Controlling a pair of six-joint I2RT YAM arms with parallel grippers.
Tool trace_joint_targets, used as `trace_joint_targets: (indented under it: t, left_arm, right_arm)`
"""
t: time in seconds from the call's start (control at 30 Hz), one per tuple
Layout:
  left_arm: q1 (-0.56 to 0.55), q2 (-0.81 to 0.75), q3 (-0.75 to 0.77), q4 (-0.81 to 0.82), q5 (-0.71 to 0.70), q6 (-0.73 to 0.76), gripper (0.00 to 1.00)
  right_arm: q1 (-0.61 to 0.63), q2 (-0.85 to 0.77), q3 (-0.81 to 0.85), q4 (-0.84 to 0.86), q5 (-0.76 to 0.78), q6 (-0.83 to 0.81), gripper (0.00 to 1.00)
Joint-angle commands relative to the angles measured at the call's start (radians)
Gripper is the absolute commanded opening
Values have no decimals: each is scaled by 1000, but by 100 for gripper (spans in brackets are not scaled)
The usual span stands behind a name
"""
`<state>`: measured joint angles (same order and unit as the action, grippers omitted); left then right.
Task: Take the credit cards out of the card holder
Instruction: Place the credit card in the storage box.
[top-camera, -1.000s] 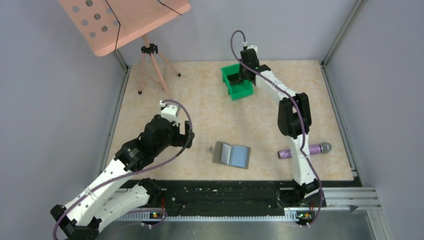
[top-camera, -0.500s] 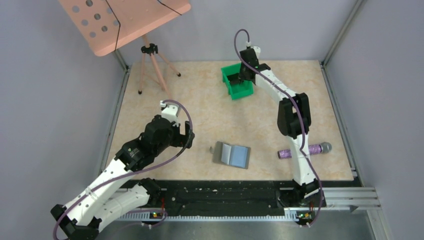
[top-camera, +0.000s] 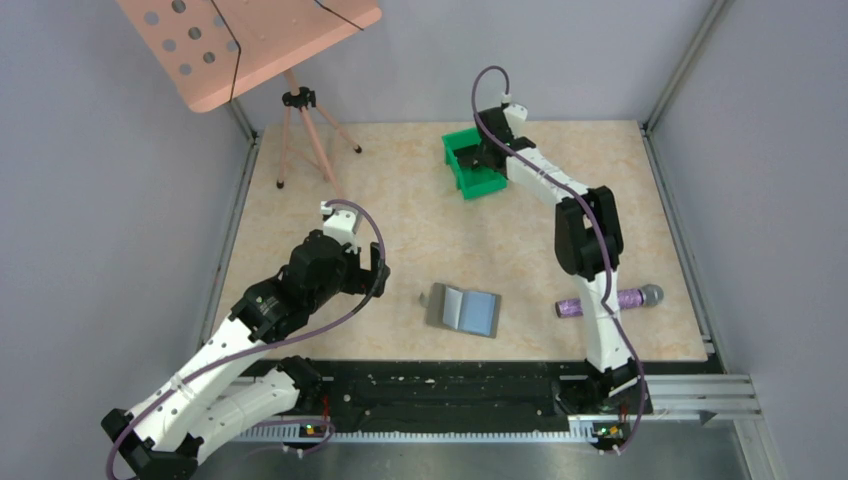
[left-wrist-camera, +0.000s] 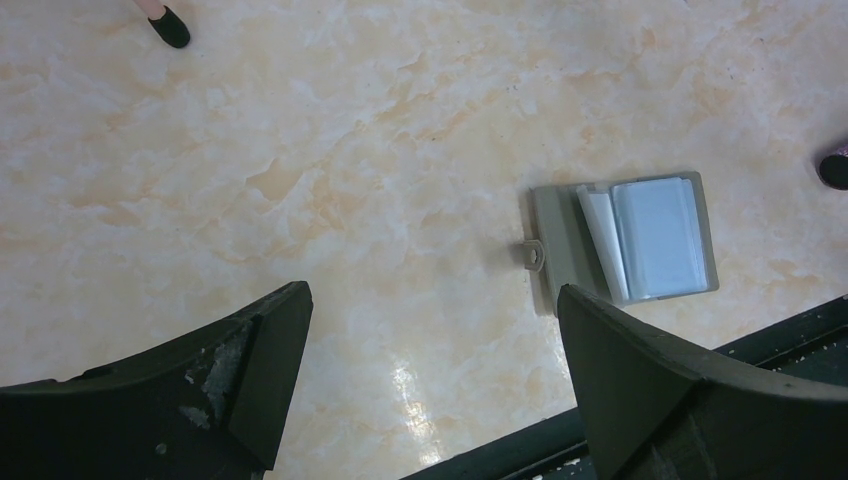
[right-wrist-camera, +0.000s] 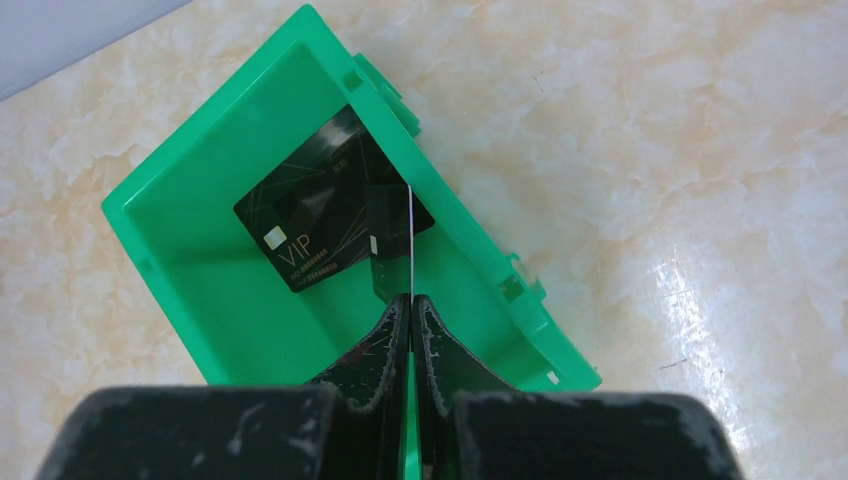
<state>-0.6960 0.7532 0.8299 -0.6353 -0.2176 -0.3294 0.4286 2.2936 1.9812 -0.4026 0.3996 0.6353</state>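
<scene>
So the card holder is lying flat and open on the table, close to the near edge. The grey flap is on its left and the light blue panel on its right, so its long axis runs left-right, tilted a touch. I honestly can't tell if there's another card tucked in the blue side.

My left gripper is the closest thing to the holder. It hangs near it on the holder's left and a bit farther from the near edge, with the jaws spread wide and nothing in them. From my left wrist the holder sits past my right-hand finger, not between the two.

Just off the holder's right end there's a purple tube, which isn't in the way.

My right gripper is well away from the holder, over the green bin toward the far side. It's pinched shut on what looks like a thin card seen edge-on, poking out over a black card already lying in the bin.

My guess is the right arm just needs to let go, and any next grab at the holder is the left arm's job, sliding right and toward the near edge.
</scene>
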Motion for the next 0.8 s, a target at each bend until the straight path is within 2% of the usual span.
trace_joint_targets:
  t: [0.0, 0.23, 0.77]
  left_arm:
    - [1, -13, -5, 45, 8, 9, 99]
    - [1, -14, -5, 49, 13, 9, 98]
    - [1, -30, -7, 52, 34, 7, 99]
  right_arm:
    - [18, -96, -43, 22, 50, 67, 0]
    - [19, -132, -46, 12, 59, 176, 0]
    - [59, -122, -26, -153, 137, 436, 0]
